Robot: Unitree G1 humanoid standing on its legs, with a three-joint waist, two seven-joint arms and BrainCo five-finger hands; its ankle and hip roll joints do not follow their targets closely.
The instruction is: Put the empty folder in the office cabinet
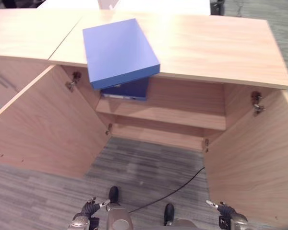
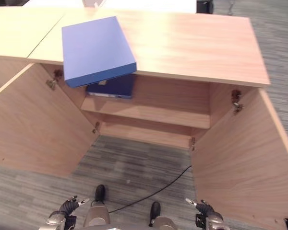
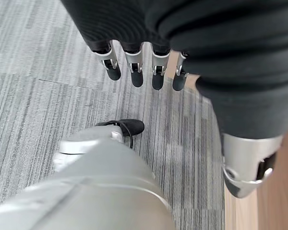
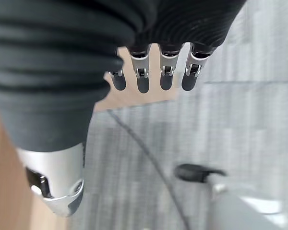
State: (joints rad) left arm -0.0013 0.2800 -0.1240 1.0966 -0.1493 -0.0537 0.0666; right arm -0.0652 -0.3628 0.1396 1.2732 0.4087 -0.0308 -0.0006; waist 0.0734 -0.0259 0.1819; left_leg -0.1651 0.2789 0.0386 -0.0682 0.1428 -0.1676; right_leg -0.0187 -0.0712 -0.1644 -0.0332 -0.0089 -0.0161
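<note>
Folder: a flat blue folder (image 1: 119, 50) lies on top of the wooden cabinet (image 1: 216, 45), up at about 11 o'clock in the head views. One corner sticks out past the front edge of the top (it hangs a little over the open space below). No hand touches it.

Cabinet: it is light wood and both doors stand wide open. The left door (image 1: 48, 124) swings out toward 9 o'clock and the right door (image 1: 254, 158) swings out toward 3 o'clock.

Shelf: one wooden shelf (image 1: 168, 115) runs across the inside of the cabinet, near 12 o'clock.

Dark blue thing: a darker blue binder (image 1: 127, 89) sits on the shelf at its left end, just under the folder's hanging corner (I cannot tell what is in it).

Floor: grey striped carpet (image 1: 134, 167) fills the space between the two doors and runs down to 6 o'clock.

Left hand: the left hand (image 1: 89, 211) is low at about 7 o'clock, well apart from the folder. In its wrist view the fingers (image 3: 137, 72) hang straight and loose over the carpet, and it holds nothing.

Right hand: the right hand (image 1: 225, 213) is low at about 5 o'clock, near the right door. Its fingers (image 4: 165, 74) are also straight and loose, with nothing in them.
</note>
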